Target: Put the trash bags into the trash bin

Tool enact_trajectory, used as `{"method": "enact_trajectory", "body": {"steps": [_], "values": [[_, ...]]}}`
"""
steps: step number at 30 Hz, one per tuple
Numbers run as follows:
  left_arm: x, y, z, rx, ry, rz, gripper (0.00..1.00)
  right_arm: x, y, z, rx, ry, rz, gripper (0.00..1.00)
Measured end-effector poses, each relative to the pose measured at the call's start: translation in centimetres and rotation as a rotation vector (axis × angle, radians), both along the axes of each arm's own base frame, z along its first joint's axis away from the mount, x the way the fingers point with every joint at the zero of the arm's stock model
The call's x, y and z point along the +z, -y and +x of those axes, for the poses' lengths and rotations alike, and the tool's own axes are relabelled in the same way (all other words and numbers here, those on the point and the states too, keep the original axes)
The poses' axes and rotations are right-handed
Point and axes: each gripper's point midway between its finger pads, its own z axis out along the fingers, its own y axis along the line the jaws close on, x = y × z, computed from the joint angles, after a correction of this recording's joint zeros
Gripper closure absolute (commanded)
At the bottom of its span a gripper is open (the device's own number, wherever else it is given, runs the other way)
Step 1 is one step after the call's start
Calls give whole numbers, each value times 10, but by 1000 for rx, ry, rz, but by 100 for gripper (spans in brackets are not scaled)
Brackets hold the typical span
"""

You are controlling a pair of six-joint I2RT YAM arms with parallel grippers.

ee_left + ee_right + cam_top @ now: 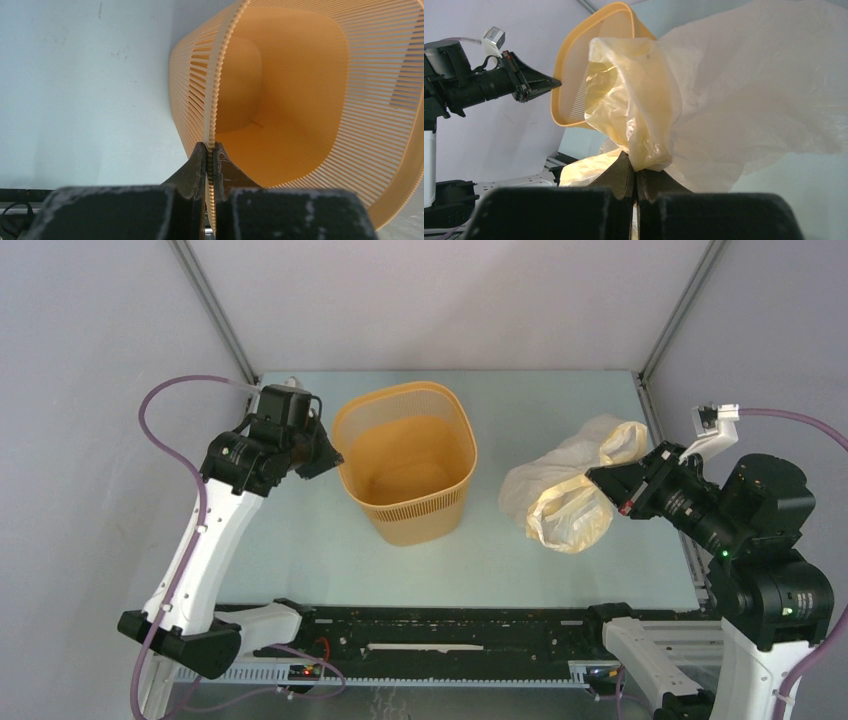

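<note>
The yellow-orange ribbed trash bin [407, 465] stands mid-table, tilted a little, mouth upward. My left gripper [335, 453] is shut on the bin's left rim; in the left wrist view the toothed rim [216, 100] runs between the gripper [210, 150] and its pinching fingers. The crinkly pale cream trash bag [565, 490] bulges to the right of the bin. My right gripper [597, 480] is shut on a bunched fold of it; the right wrist view has the bag [704, 90] billowing above the gripper [636, 167], with the bin [574, 75] behind it.
The pale green table [300, 550] is walled by grey panels at the back and sides. A black rail [440, 625] with cabling runs along the near edge between the arm bases.
</note>
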Motion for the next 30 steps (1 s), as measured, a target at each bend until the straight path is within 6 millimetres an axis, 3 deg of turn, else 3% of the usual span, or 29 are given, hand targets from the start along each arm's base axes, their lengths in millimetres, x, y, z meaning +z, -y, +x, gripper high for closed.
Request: {"method": "enact_trajectory", "body": {"steps": [3, 11, 18, 21, 25, 30], "values": [[1, 5, 0, -26, 4, -15, 63, 15, 2, -11, -11, 36, 2, 100], [14, 24, 2, -110, 42, -87, 38, 82, -14, -36, 62, 169, 160, 100], [46, 23, 1, -140, 134, -91, 27, 167, -44, -36, 248, 279, 474, 100], [58, 13, -5, -115, 185, -78, 16, 198, -51, -30, 330, 299, 608, 100], [77, -10, -19, -37, 270, -66, 12, 239, -64, -26, 471, 310, 779, 100], [91, -29, -41, 28, 353, -89, 10, 292, -110, -43, 776, 272, 980, 100]]}}
